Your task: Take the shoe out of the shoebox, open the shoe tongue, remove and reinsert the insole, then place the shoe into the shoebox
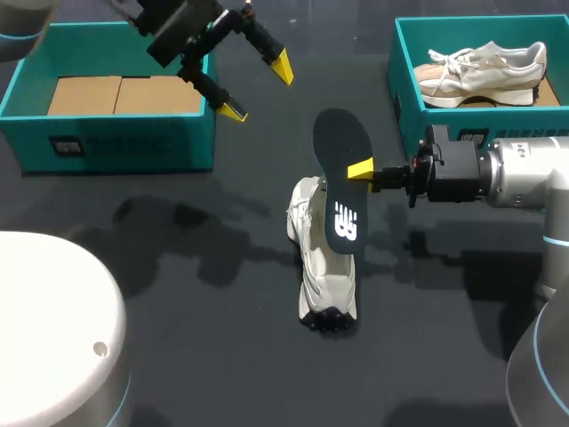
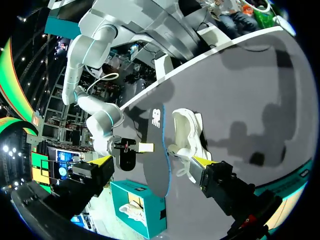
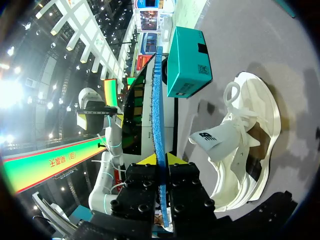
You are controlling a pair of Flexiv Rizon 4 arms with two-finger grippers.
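My right gripper [image 1: 354, 169] was clamped on the dark flat foam insole [image 1: 340, 138], held roughly level over the white mesh shoe [image 1: 324, 276] resting on the matte dark grey table [image 1: 178, 356] (2 teal cardboard shoeboxes [image 1: 116, 147] stood at its far side); my left gripper [image 1: 258, 89] hung spread apart.

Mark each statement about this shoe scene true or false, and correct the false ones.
1. The right gripper is shut on the insole. True.
2. The white shoe lies inside a shoebox. False: it lies on the table, between the boxes.
3. The left gripper holds the white shoe. False: it is open and empty.
4. The right shoebox holds a second shoe. True.
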